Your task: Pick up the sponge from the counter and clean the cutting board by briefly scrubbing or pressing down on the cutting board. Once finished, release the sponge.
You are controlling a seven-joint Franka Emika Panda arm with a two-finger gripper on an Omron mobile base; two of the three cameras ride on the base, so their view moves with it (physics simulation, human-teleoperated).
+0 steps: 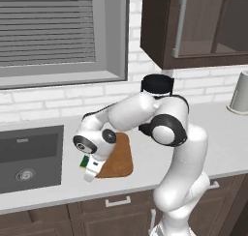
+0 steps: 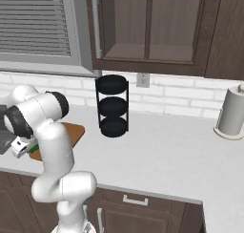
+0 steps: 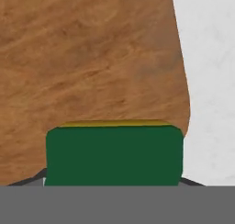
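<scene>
Sponge [image 3: 114, 154] fills the bottom of the hand view, dark green face toward the camera with a thin yellow edge along its top, and it covers most of both fingertips; only dark slivers peek out at its lower corners. The gripper [image 1: 90, 171] is clamped on that sponge, low over the cutting board [image 1: 118, 160]. From the left base view the arm's own wrist blocks the grip, so just a small green patch shows beside the hand, and whether the sponge actually touches the wood is hard to tell. In the right base view the elbow and forearm stand in front, hiding most of the board; an orange-brown corner sticks out at about 3 o'clock of the arm.

Around it: a dark grey sink basin [image 1: 30, 157] sits at 9 o'clock of the board, cut off by the left edge of the frame. A black three-tier rack [image 2: 113, 106] stands against the wall, to the right of the board at its 2 o'clock in the right base view. A paper towel roll [image 2: 232, 113] is upright well off at 3 o'clock, partly cropped.

The light grey counter [image 2: 162, 151] runs wide over dark brown cabinets [image 2: 143, 206] with metal handles. Behind, white brick wall, a blinded window [image 1: 48, 29] and glass-front upper cabinets [image 2: 152, 26].
</scene>
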